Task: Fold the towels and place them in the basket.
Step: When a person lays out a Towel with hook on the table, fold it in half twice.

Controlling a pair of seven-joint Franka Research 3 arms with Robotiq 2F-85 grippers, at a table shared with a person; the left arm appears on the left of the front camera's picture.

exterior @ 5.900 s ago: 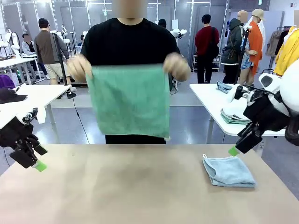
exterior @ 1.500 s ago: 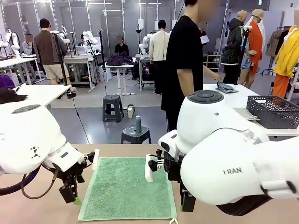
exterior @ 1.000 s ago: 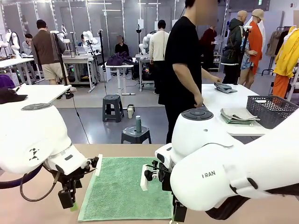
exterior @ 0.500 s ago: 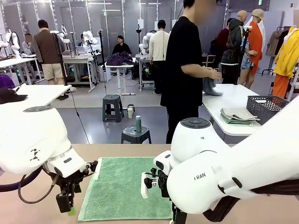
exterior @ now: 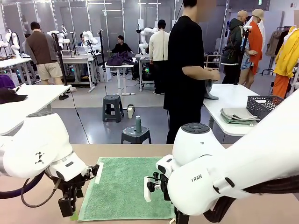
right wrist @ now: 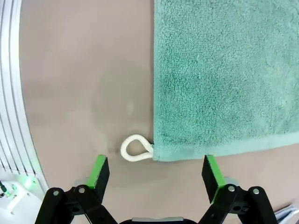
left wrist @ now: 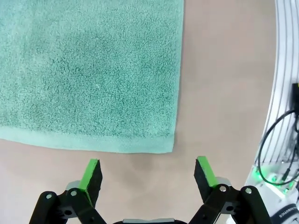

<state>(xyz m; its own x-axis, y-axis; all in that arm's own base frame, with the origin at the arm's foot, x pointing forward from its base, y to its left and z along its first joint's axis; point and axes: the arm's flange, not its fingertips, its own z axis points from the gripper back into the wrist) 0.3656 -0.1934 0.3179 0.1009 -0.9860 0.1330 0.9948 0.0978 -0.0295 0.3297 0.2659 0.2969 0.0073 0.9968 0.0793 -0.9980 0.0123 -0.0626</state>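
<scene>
A mint green towel (exterior: 126, 186) lies flat on the tan table between my two arms. In the left wrist view my left gripper (left wrist: 148, 170) is open, just off a near corner of the towel (left wrist: 93, 70), with nothing between its fingers. In the front view it hangs low at the towel's left edge (exterior: 69, 211). My right gripper (right wrist: 155, 172) is open just short of the other near corner, where a white loop tag (right wrist: 135, 148) sticks out from the towel (right wrist: 224, 70). The dark basket (exterior: 273, 105) stands on a side table at far right.
The person (exterior: 187, 70) stands turned toward the side table (exterior: 224, 100), holding a grey-blue cloth (exterior: 209, 89). A stack of folded cloths (exterior: 238, 114) lies beside the basket. My bulky right arm (exterior: 219, 172) hides the table's right half in the front view.
Both arms have sunk lower toward the towel's near corners. The person picked a grey-blue cloth up off the side table.
</scene>
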